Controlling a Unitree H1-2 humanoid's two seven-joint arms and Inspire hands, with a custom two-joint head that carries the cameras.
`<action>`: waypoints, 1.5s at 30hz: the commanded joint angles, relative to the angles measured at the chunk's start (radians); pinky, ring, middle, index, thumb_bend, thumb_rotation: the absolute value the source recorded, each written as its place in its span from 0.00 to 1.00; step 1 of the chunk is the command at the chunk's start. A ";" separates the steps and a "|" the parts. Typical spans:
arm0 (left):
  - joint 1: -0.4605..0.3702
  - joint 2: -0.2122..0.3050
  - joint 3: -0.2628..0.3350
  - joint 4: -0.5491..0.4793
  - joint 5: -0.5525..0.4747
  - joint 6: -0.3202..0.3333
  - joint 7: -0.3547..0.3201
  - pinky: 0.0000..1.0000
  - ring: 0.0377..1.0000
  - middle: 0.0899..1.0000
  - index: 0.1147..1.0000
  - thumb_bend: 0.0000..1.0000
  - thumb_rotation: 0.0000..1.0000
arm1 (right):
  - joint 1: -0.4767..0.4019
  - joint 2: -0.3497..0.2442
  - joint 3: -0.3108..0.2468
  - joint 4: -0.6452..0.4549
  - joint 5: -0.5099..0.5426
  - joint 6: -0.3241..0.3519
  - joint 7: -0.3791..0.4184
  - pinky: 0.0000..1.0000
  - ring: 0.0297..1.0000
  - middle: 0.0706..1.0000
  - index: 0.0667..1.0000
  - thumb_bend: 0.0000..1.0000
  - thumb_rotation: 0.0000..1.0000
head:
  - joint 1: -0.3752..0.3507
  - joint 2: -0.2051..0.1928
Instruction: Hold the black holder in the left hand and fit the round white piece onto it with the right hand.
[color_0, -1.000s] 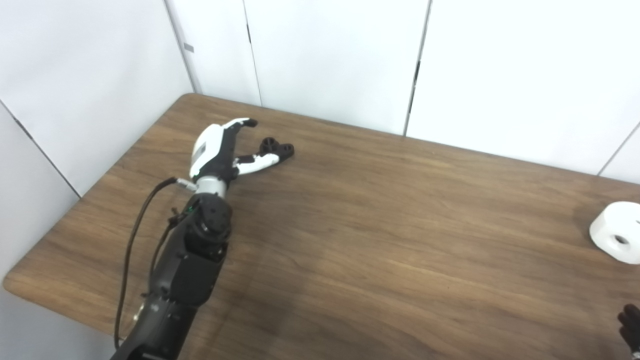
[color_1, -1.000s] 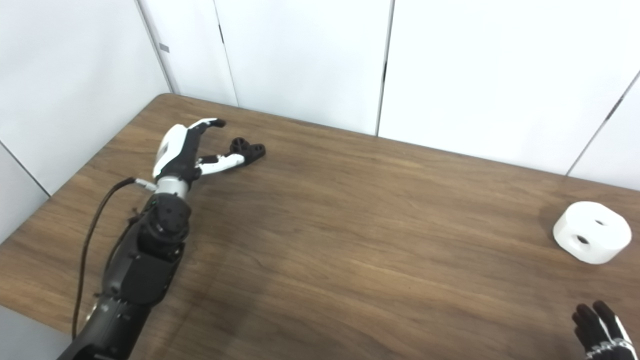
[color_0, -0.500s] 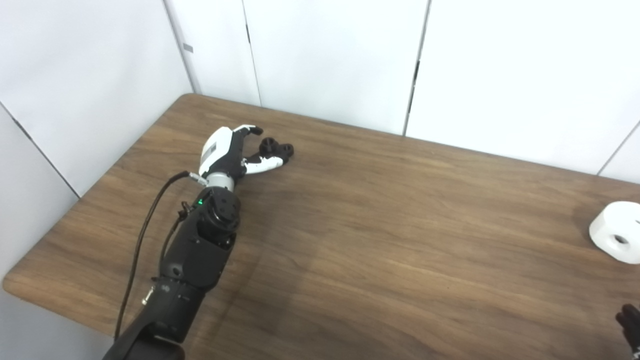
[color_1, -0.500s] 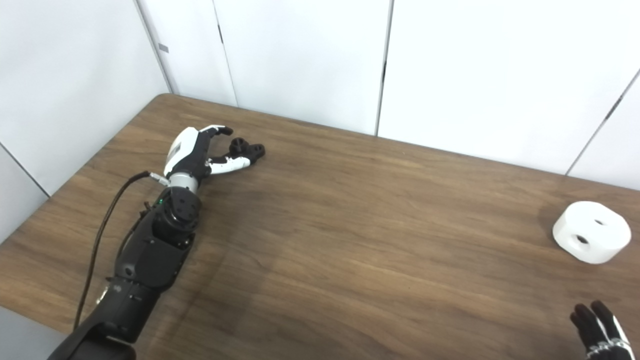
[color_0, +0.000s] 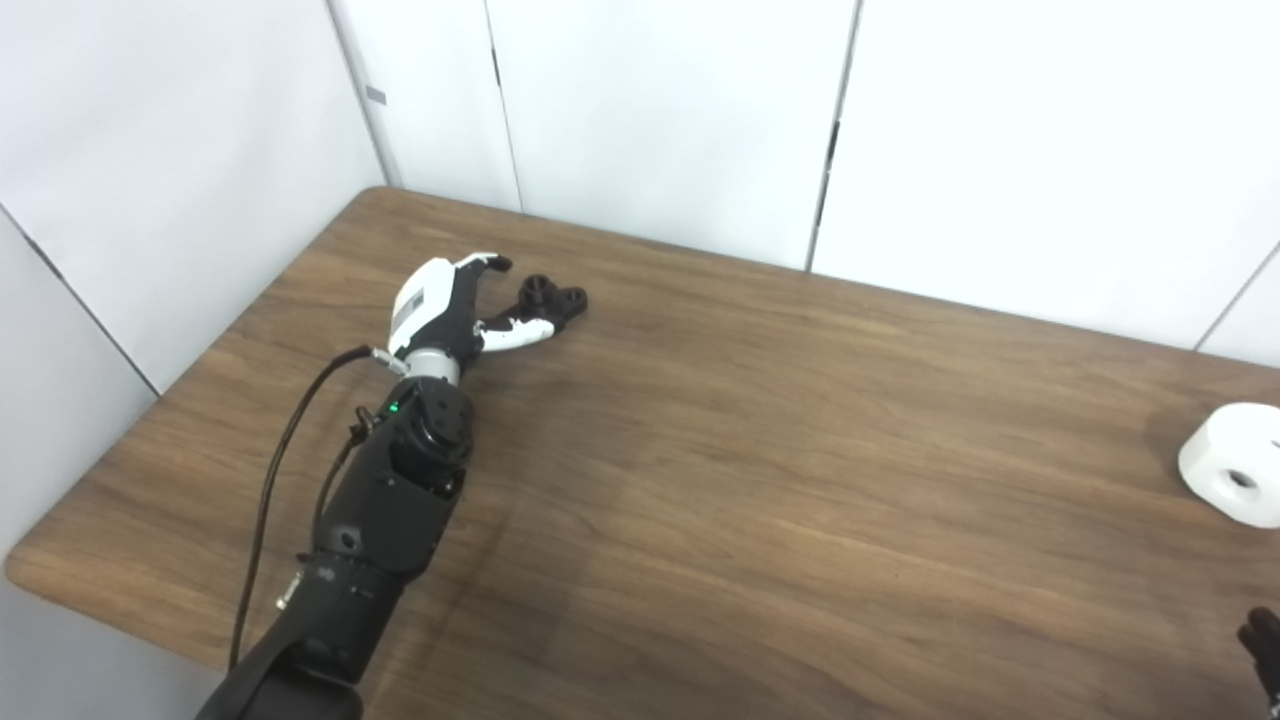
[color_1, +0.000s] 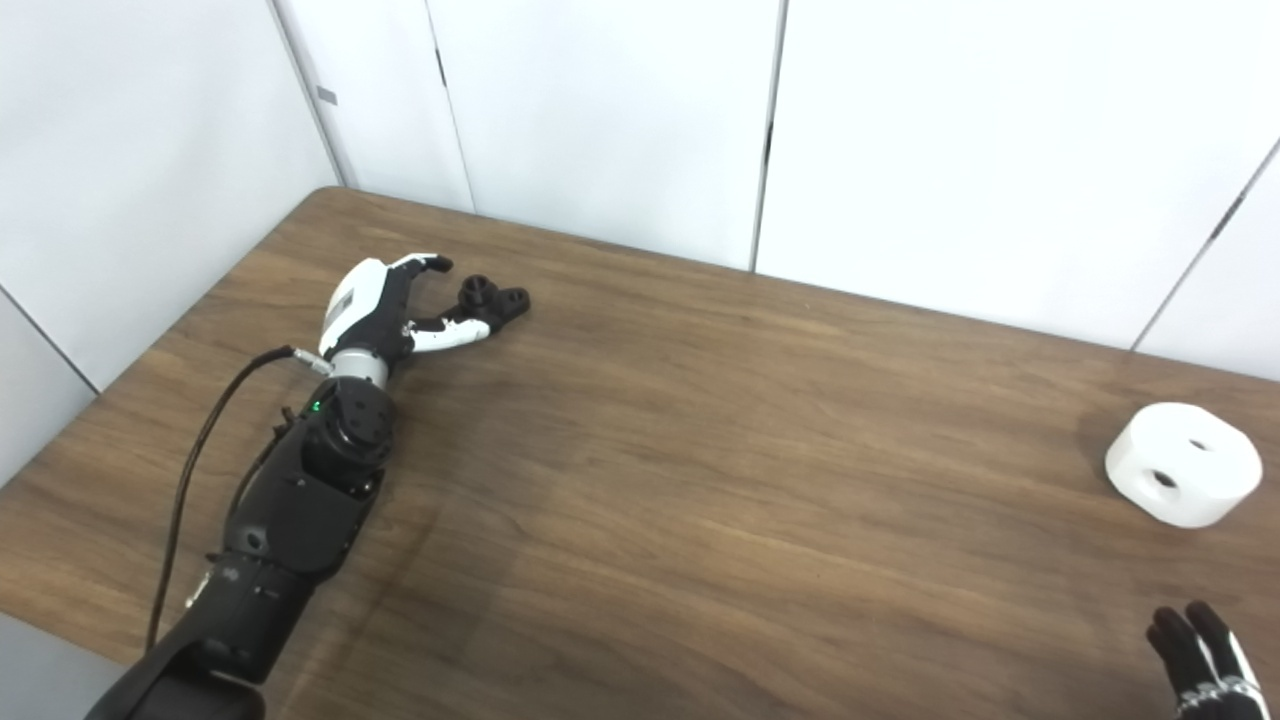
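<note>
The black holder is seen lying on the wooden table, near its far left corner. The left hand is placed just beside it, with the fingers spread apart and nothing grasped; the thumb reaches to the holder, but contact cannot be confirmed. The round white piece, with two holes, is resting far to the right, well apart from the holder. Of the right hand, only dark fingertips are shown at the bottom edge, and they seem spread, holding nothing.
</note>
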 joint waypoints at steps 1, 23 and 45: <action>-0.032 0.034 0.003 -0.022 0.006 -0.017 0.021 0.95 0.97 0.91 0.78 0.89 0.29 | 0.003 0.006 0.005 -0.003 0.014 -0.032 0.004 1.00 0.91 0.87 0.91 0.69 0.93 | 0.002 0.004; -0.057 0.073 -0.078 0.083 0.025 -0.052 0.032 0.97 0.98 0.91 0.72 0.87 0.29 | 0.005 0.008 0.003 -0.004 0.009 -0.035 -0.002 0.97 0.89 0.85 0.89 0.69 0.92 | -0.006 0.011; -0.069 0.076 -0.083 0.108 0.031 -0.050 0.050 0.97 0.98 0.91 0.65 0.87 0.27 | 0.011 0.012 0.005 -0.014 0.023 -0.035 0.000 1.00 0.92 0.87 0.91 0.66 0.92 | -0.007 0.021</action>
